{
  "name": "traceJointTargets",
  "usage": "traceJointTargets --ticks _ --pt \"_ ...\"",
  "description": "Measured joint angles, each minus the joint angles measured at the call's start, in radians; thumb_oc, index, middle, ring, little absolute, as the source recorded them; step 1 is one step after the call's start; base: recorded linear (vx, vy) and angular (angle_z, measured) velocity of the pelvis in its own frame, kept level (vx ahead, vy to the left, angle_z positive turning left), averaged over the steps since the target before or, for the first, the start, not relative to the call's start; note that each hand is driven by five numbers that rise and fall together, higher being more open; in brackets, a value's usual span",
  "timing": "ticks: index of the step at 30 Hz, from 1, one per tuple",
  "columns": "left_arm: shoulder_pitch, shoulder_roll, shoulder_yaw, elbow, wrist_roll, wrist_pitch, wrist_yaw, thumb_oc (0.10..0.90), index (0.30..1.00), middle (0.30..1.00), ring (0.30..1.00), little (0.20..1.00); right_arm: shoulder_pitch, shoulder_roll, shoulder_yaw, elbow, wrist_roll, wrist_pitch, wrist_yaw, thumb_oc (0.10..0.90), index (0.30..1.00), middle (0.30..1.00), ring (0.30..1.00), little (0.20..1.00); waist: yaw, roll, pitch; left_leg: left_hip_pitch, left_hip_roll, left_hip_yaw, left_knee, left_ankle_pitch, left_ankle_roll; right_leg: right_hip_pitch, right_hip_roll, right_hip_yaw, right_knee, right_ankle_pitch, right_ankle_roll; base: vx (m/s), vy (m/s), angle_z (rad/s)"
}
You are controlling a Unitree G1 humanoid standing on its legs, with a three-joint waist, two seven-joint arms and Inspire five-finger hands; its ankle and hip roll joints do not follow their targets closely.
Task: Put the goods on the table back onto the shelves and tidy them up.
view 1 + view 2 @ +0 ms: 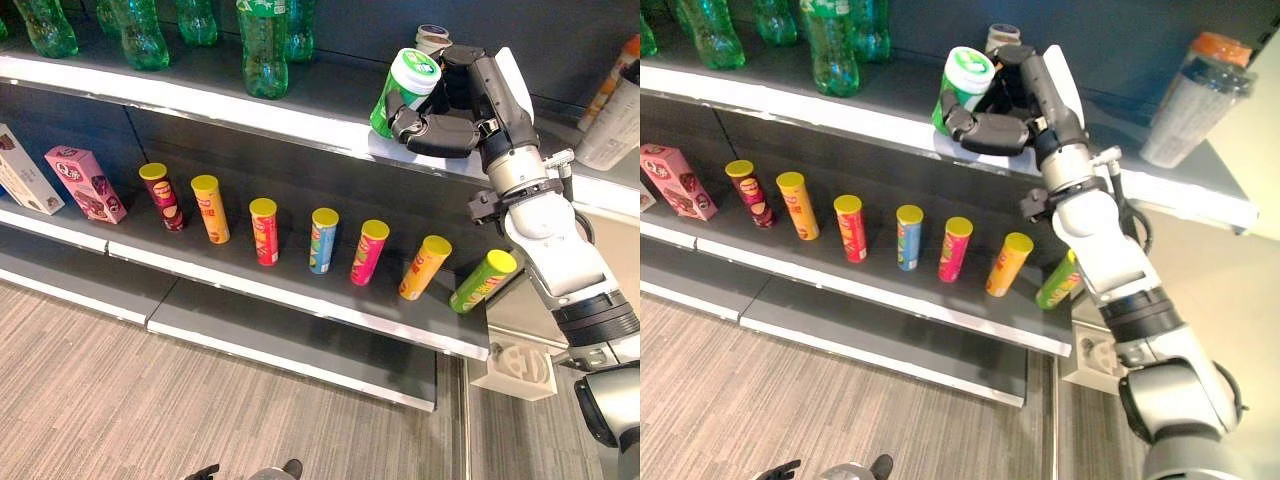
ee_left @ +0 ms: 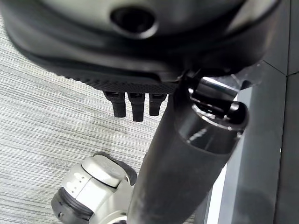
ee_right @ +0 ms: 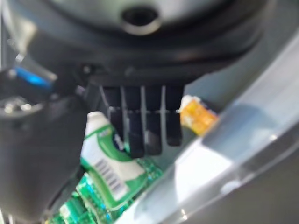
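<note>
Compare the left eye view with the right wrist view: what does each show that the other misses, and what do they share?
Left eye view alone: the row of seven yellow-lidded snack tubes on the lower dark shelf, the pink carton, and green plastic bottles on the upper shelf. Right wrist view alone: the barcode label on the held container and a small orange item beyond the fingers. Shared: the right hand curled around the green white-lidded canister.
</note>
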Motion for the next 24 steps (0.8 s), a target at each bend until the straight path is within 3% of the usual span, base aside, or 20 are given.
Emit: traceJointTargets --ticks 12,24 --pt "-0.019 0.003 -0.001 0.001 -0.003 0.0 0.0 0.8 0.9 0.9 0.9 0.9 -0.116 -0.003 0.045 0.224 -0.009 0.008 -0.021 0.4 0.3 0.3 0.3 0.3 0.001 -0.001 0.0 -0.012 0.0 -0.008 0.0 0.004 -0.005 -0.01 0.0 -0.009 0.0 0.0 0.0 0.0 0.001 0.02" --pt "-0.02 0.006 -0.001 0.001 -0.005 0.0 0.001 0.8 0.9 0.9 0.9 0.9 -0.123 -0.003 0.045 0.232 -0.008 0.009 -0.03 0.4 0.3 0.3 0.3 0.3 -0.003 -0.008 -0.005 -0.023 0.0 -0.005 0.0 0.005 -0.007 -0.023 0.0 -0.007 0.0 0.0 0.0 0.0 -0.001 -0.01"
